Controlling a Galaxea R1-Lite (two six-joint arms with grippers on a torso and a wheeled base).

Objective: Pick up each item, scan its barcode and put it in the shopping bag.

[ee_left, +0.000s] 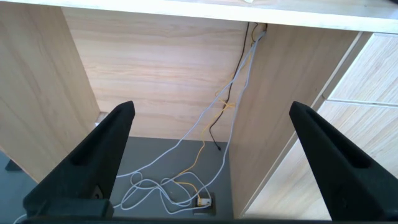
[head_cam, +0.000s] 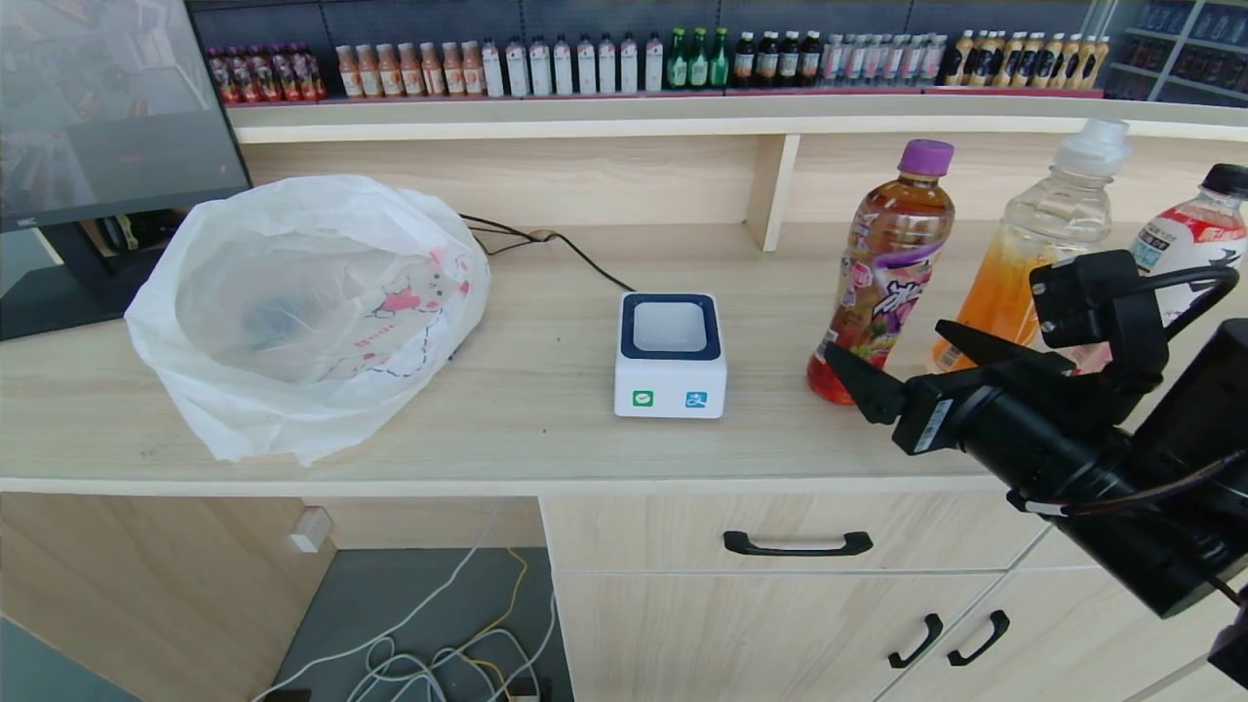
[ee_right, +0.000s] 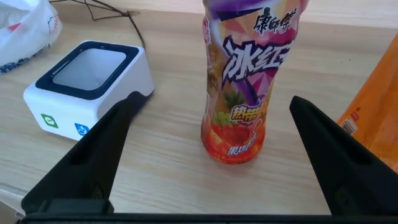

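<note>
Right gripper [head_cam: 885, 343] wide open and empty, arm low over counter [head_cam: 546, 429], just before purple-capped bottle [head_cam: 887, 273].

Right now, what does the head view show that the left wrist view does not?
Head view only: the shopping bag, the scanner, the purple-capped bottle, the clear-capped bottle, the black-capped bottle, and the right tool, open, close to the purple-capped bottle. Left wrist view only: the left tool, open. Both: the counter and the loose cables on the floor in the opening under it.
</note>
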